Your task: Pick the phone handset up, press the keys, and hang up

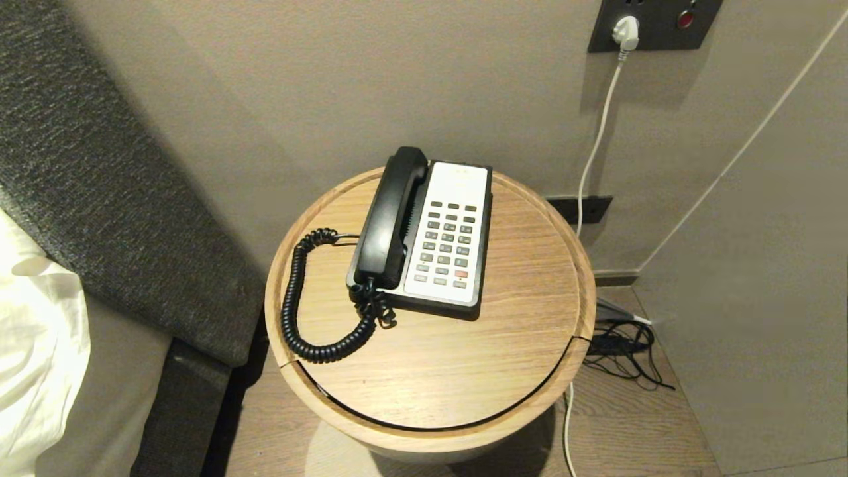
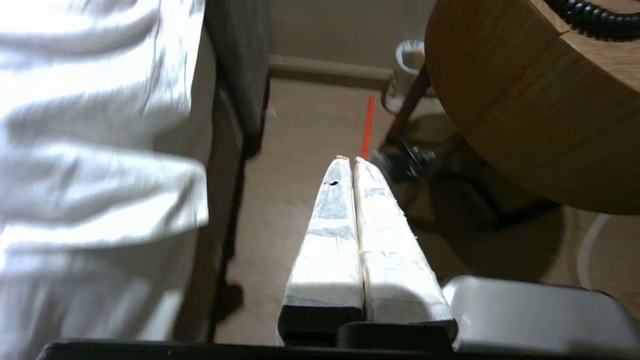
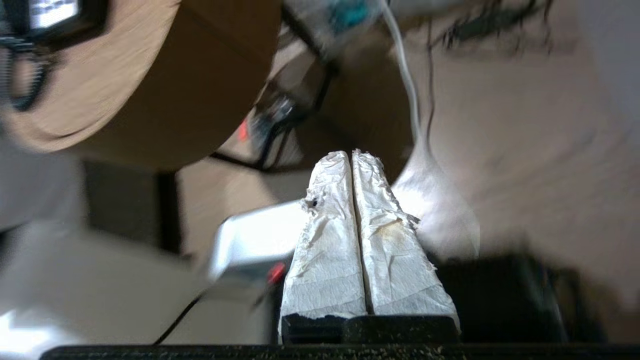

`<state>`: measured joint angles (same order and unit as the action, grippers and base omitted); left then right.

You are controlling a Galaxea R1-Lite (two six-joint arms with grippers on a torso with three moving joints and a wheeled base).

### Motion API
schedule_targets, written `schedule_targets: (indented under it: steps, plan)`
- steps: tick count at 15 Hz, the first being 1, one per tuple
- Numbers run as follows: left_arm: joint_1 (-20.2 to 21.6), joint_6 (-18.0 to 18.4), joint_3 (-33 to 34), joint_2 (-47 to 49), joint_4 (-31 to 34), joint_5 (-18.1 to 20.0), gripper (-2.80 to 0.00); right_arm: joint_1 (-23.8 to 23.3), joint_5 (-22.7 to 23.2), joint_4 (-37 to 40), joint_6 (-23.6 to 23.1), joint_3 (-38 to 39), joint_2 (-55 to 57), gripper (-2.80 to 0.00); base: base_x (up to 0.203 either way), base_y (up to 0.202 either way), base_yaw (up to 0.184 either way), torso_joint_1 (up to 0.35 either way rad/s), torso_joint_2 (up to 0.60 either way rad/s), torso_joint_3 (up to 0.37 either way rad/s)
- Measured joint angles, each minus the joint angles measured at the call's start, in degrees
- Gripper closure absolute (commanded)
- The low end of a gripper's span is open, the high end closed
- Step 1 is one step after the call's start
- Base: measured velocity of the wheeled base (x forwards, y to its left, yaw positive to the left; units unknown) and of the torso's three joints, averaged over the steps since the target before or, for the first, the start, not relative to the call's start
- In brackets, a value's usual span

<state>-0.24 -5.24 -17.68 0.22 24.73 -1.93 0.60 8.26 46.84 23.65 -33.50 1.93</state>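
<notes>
Phone handset (image 1: 389,215) is lying in its cradle on the phone base (image 1: 450,232), far-centre of the round desk (image 1: 464,371), long axis running near-to-far, cord end nearest. Front half of desk is sitting bare. Left claw (image 2: 349,161) and right claw (image 3: 350,154) are both clenched w/ nothing held, hanging above desk height.

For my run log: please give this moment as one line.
handset: on cradle | left gripper: shut, empty | right gripper: shut, empty
</notes>
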Motion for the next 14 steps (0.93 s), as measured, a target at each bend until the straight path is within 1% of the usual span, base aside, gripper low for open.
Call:
schedule_targets:
  steps: [1, 3, 5, 6, 7, 8, 9, 10, 12, 14]
  plan:
    - [0.02, 1.93, 3.79, -0.06, -5.83, -0.05, 0.0, 0.0, -0.93, -6.34, -1.95, 5.45, -0.04, 0.0, 0.0, 0.0, 0.0, 0.0, 0.0, 0.0]
    - [0.04, 5.06, 9.6, -0.11, -14.82, -0.24, 0.0, 0.0, -4.4, -19.28, -6.93, 16.66, -0.09, 0.0, 0.0, 0.0, 0.0, 0.0, 0.0, 0.0]
    - [0.11, 5.53, 12.69, -0.12, -18.19, 0.41, 0.0, 0.0, -7.48, -32.84, -11.78, 26.29, -0.11, 0.0, 0.0, 0.0, 0.0, 0.0, 0.0, 0.0]
    - [0.09, 5.7, 13.77, -0.12, -17.99, 1.14, 0.0, 0.0, -8.21, -38.95, -14.22, 29.27, -0.11, 0.0, 0.0, 0.0, 0.0, 0.0, 0.0, 0.0]
    - [0.09, 6.62, 14.53, -0.12, -18.1, 1.75, 0.0, 0.0, -8.43, -42.89, -17.97, 30.77, -0.13, 0.0, 0.0, 0.0, 0.0, 0.0, 0.0, 0.0]
    - [0.02, 8.15, 14.87, -0.12, -18.2, 2.13, 0.0, 0.0, -8.24, -45.11, -22.43, 31.96, -0.16, 0.0, 0.0, 0.0, 0.0, 0.0, 0.0, 0.0]
    - [0.03, 8.9, 15.09, -0.12, -18.22, 2.36, 0.0, 0.0, -8.04, -46.59, -26.11, 32.62, -0.3, 0.0, 0.0, 0.0, 0.0, 0.0, 0.0, 0.0]
    - [0.04, 9.03, 15.18, -0.12, -18.29, 2.41, 0.0, 0.0, -7.99, -46.57, -27.65, 33.11, -0.44, 0.0, 0.0, 0.0, 0.0, 0.0, 0.0, 0.0]
    - [0.09, 9.44, 15.29, -0.15, -18.36, 2.38, 0.0, 0.0, -7.81, -46.29, -27.13, 33.31, -0.56, 0.0, 0.0, 0.0, 0.0, 0.0, 0.0, 0.0]
    - [0.09, 9.82, 14.91, -0.12, -17.14, 2.99, 0.0, 0.0, -7.85, -43.67, -27.1, 32.77, -0.63, 0.0, 0.0, 0.0, 0.0, 0.0, 0.0, 0.0]
